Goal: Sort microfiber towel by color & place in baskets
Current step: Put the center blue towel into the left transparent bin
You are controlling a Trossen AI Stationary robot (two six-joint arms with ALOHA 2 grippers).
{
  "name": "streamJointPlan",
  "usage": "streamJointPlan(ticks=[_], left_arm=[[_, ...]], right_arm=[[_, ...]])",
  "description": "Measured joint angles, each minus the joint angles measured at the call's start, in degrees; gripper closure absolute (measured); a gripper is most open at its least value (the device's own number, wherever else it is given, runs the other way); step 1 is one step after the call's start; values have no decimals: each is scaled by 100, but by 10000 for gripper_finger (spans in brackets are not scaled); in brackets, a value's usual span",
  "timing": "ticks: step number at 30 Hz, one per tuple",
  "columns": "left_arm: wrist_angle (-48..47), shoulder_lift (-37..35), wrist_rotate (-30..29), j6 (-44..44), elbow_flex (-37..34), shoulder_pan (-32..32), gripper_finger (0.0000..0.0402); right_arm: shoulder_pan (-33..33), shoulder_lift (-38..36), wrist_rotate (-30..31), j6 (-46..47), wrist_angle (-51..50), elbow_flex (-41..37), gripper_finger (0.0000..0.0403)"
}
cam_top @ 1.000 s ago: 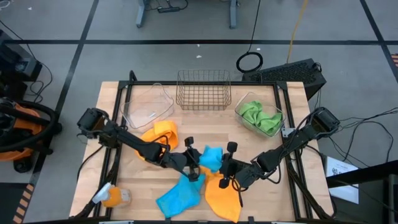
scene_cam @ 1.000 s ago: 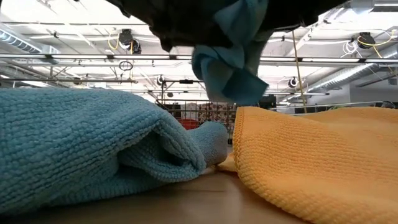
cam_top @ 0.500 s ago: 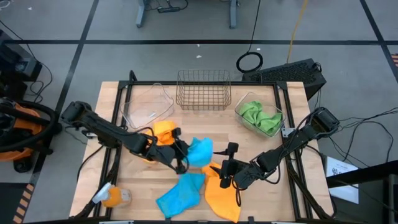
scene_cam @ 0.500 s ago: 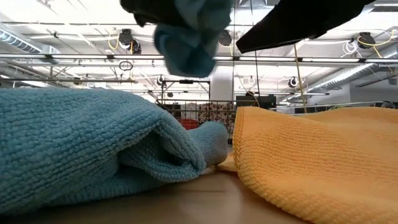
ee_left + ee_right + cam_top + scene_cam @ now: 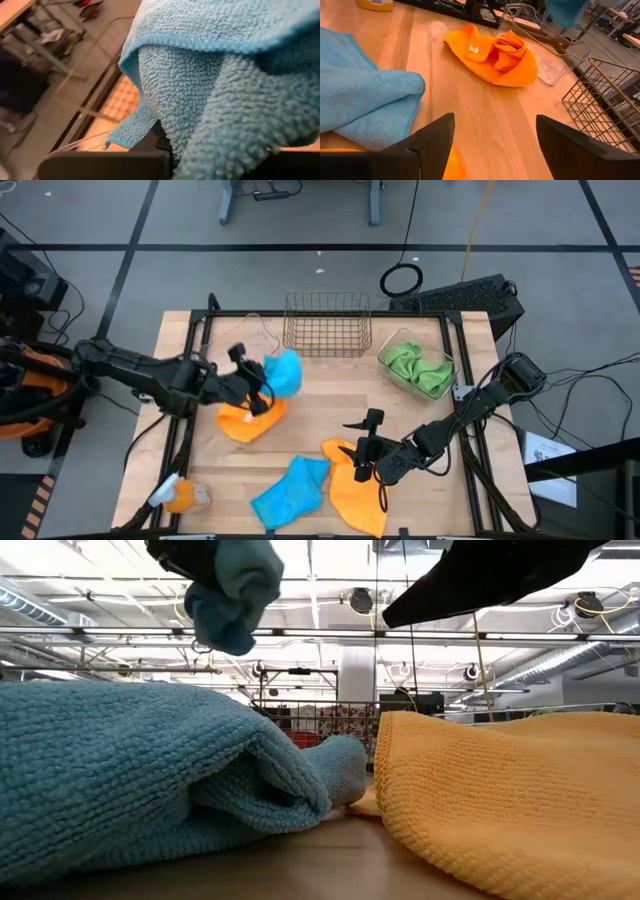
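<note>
Blue towel (image 5: 284, 372) in left gripper (image 5: 262, 388), airborne

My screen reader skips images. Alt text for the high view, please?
The left gripper holds a blue towel above an orange towel, near the clear bin. The right gripper, open, waits by another orange towel.

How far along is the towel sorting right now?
Done: green towels sit in the right clear bin. In hand: the left hand carries a blue towel near the empty clear bin; the right hand hangs open. Left: another blue towel and two orange towels on the table; the wire basket is empty.
</note>
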Motion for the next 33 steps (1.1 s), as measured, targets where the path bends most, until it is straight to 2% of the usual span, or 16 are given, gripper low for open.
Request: streamJointPlan(ticks=[11, 19, 22, 27, 33], left_arm=[[10, -201, -11, 333, 0, 811, 377], [1411, -69, 1048, 1560, 11, 1643, 377], [1713, 36, 1239, 1678, 11, 2012, 377], [1631, 286, 1433, 1647, 9, 2512, 377], [1737, 603, 1465, 1481, 9, 2748, 377]], right_arm=[[-2, 0, -11, -10, -20, -4, 145], [-15, 0, 38, -492, -20, -4, 145], [-15, 0, 285, -635, -17, -4, 145], [-15, 0, 879, -1023, -13, -4, 145], [-115, 0, 1083, -1525, 28, -4, 145]])
